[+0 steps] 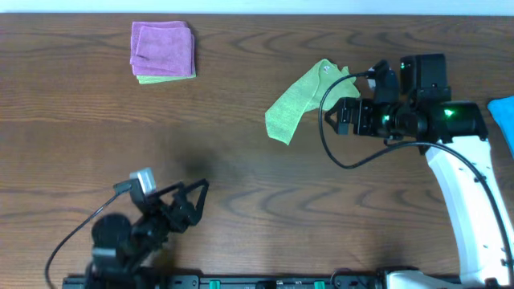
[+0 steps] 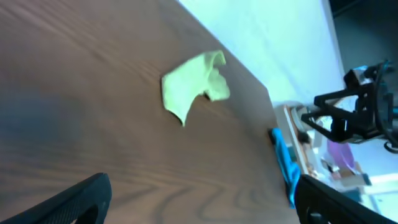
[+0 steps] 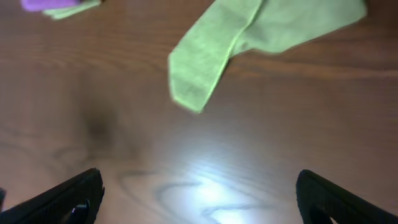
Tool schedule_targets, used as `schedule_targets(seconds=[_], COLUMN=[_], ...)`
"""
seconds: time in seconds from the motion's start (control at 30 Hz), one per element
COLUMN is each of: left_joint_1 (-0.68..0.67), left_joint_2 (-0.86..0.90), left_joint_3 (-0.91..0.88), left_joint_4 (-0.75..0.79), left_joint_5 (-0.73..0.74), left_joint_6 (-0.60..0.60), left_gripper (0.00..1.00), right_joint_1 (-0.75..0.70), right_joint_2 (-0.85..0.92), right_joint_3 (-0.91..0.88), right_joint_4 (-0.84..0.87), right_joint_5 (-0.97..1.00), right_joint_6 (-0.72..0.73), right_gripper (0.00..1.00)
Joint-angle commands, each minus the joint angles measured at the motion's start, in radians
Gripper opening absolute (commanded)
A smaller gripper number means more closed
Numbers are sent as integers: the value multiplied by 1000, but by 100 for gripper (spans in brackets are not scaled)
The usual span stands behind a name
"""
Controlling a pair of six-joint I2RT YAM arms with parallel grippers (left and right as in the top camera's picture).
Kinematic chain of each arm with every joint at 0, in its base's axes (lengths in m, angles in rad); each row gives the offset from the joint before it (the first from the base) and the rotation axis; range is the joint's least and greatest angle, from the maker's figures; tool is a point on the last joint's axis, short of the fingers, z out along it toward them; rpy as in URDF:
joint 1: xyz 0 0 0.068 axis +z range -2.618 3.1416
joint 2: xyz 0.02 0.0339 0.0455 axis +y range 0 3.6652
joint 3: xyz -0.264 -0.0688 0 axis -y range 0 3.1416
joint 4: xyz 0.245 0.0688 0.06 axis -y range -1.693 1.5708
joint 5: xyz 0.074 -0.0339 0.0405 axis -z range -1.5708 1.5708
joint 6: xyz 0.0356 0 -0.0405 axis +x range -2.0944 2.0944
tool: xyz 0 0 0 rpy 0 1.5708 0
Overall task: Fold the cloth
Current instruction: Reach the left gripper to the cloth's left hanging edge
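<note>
**Step in hand:** approach, pre-grasp. The cloth is not yet spread or folded.

**R gripper** (image 1: pixel 344 111): jaws spread wide, nothing between them. The green cloth (image 1: pixel 301 98) lies crumpled on the table (image 1: pixel 241 160), just fwd of the jaw tips and apart from them. In the wrist view its narrow end sits nearest the jaws, with the bulk further fwd.

**L gripper** (image 1: pixel 191 202): jaws wide, empty. The cloth is fwd of them and well apart.

**Folded stack** (image 1: pixel 163 52): well beyond the cloth from the R jaws. Prob. done, so leave it alone.

**Next move (est.):**
1. Advance the L jaws to the near edge and lower to table level.
2. Pinch one corner, single layer only.
3. Bring the R jaws across to a second corner, so the cloth can be pulled flat before folding.
</note>
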Motion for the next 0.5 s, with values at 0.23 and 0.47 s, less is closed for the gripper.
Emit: schedule_targets(seconds=[0.23,0.47], left_joint_1=[-242,-357], left_joint_2=[803,1113], left_joint_3=[217,464], left_joint_4=[233,233], left_joint_5=[208,201], left_joint_6=[-217,-378], left_gripper=[90,91], right_joint_1=[-140,-247], right_joint_2=[56,82], right_joint_3=[9,9], right_joint_4=[205,280], right_joint_5=[156,153], right_joint_6=[48,8], right_gripper=[99,99])
